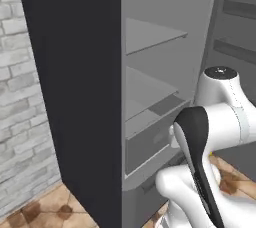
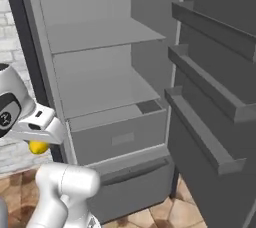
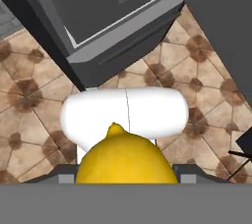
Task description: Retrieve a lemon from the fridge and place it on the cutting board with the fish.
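The bright yellow lemon (image 3: 127,156) sits between my gripper's (image 3: 127,178) jaws, which are shut on it, low in the hand view. In the right base view the lemon (image 2: 38,147) hangs under the hand at the left, outside the fridge (image 2: 105,87). A sliver of the lemon (image 1: 212,153) peeks past the arm in the left base view. The fridge (image 1: 75,82) stands open, with grey shelves and a drawer (image 2: 117,139). The cutting board and the fish are out of view.
The open fridge door (image 2: 215,102) with its shelf bins stands to the right. My own white base stands on the brown tiled floor (image 3: 29,110) below the hand. A grey brick wall (image 1: 20,102) runs to the left of the fridge.
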Controlling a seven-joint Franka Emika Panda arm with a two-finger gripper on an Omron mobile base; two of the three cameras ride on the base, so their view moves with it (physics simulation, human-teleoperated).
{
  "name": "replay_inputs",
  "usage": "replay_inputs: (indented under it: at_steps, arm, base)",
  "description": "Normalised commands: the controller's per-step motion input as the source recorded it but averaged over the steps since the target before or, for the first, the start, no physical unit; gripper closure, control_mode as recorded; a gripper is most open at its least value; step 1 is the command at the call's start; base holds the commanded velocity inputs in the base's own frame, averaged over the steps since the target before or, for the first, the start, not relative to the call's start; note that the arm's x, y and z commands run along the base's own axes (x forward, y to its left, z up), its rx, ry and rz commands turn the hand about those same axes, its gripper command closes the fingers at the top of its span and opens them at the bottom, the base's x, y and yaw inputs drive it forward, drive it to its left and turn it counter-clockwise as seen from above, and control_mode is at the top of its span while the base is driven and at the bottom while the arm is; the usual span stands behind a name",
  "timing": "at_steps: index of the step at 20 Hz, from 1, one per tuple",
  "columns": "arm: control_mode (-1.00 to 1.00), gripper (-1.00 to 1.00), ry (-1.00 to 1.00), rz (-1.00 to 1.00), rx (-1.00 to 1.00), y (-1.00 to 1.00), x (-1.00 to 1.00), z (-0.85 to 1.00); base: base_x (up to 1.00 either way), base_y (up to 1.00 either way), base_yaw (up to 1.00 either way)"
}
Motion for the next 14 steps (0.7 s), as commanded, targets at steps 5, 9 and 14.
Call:
replay_inputs:
  at_steps: [5, 9, 14]
  arm:
    - [1.0, 1.0, 0.0, 0.0, 0.0, 0.0, 0.0, 0.0]
    - [1.0, 1.0, 0.0, 0.0, 0.0, 0.0, 0.0, 0.0]
    - [1.0, 1.0, 0.0, 0.0, 0.0, 0.0, 0.0, 0.0]
  base:
    - [-0.83, -0.42, -0.49]
    - [-0.69, -0.23, -0.64]
    - [-0.56, 0.0, -0.78]
